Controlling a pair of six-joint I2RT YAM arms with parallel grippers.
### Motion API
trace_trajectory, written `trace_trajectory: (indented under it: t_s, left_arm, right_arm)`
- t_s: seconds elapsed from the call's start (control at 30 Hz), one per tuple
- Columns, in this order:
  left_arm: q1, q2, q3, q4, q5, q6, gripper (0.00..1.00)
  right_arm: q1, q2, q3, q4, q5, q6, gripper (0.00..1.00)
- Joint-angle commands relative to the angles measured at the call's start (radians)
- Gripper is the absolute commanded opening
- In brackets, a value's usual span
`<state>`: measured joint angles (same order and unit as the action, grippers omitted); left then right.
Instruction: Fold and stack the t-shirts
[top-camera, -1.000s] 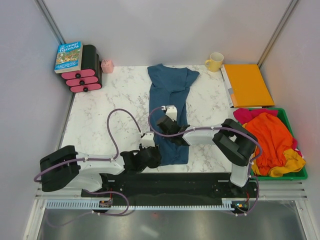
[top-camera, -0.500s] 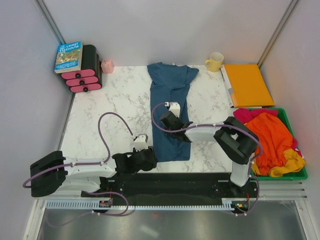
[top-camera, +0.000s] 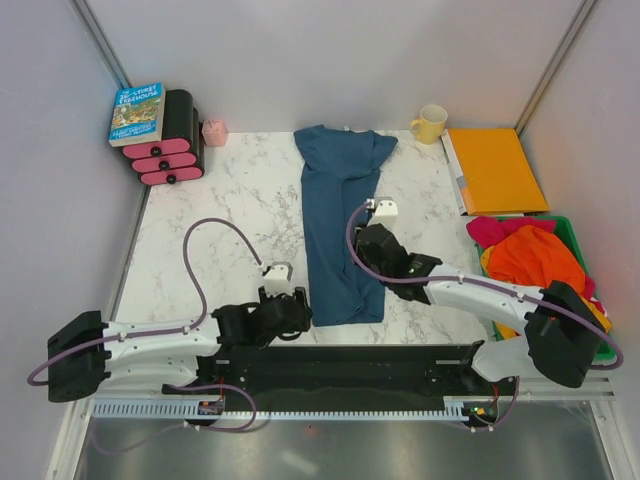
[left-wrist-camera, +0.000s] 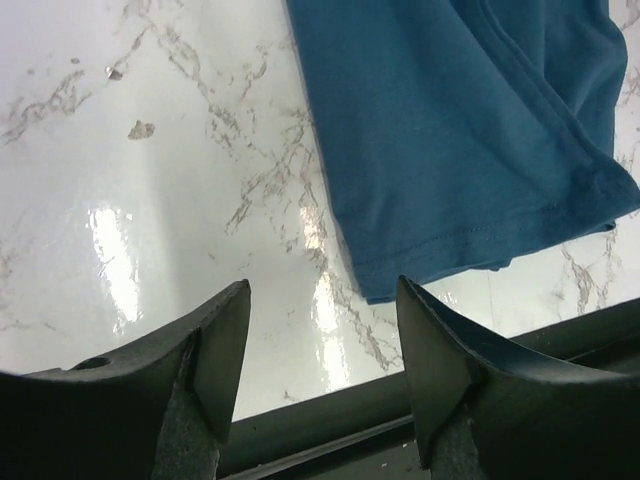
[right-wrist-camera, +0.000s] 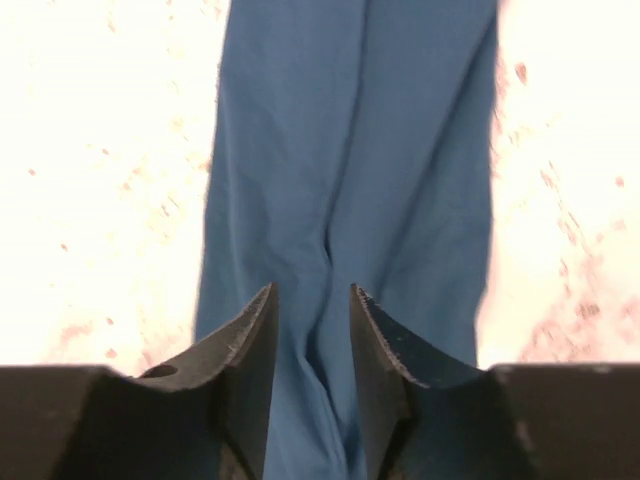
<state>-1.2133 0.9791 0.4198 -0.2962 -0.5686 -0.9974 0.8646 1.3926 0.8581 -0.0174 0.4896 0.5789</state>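
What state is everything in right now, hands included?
teal-blue t-shirt: flat on the table, folded lengthwise into a long strip, not held
left hand: open, empty, by the shirt's near left corner
right hand: open, empty, over the shirt
orange t-shirt: unfolded, heaped in the green bin
yellow mug: upright
orange folder: closed, lying flat

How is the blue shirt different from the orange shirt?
The blue t-shirt lies flat on the marble table, folded into a long narrow strip; the orange t-shirt is a crumpled heap. The blue one lies alone; the orange one shares the green bin with pink cloth. Both are plain-coloured soft cloth.
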Motion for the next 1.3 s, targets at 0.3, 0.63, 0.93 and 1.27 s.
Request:
trace_trajectory:
  t_s: [0.3,0.63,0.93,1.27]
  left_arm:
    - [-0.002,0.317,0.23,0.21,-0.082,0.197,0.66]
    - [0.005,0.411,0.254,0.261,-0.044,0.218,0.67]
    - [0.005,0.535,0.195,0.292,0.022,0.167,0.66]
    - [0.006,0.537,0.174,0.135,0.07,0.071,0.64]
  right_arm:
    - [0.192,-0.075,-0.295,-0.079,0.125,0.225,0.38]
    - [0.205,-0.119,-0.335,-0.079,0.165,0.275,0.37]
    - [0.215,-0.097,-0.369,-0.128,0.146,0.386,0.31]
    - [0.266,-0.041,-0.372,-0.255,0.11,0.544,0.27]
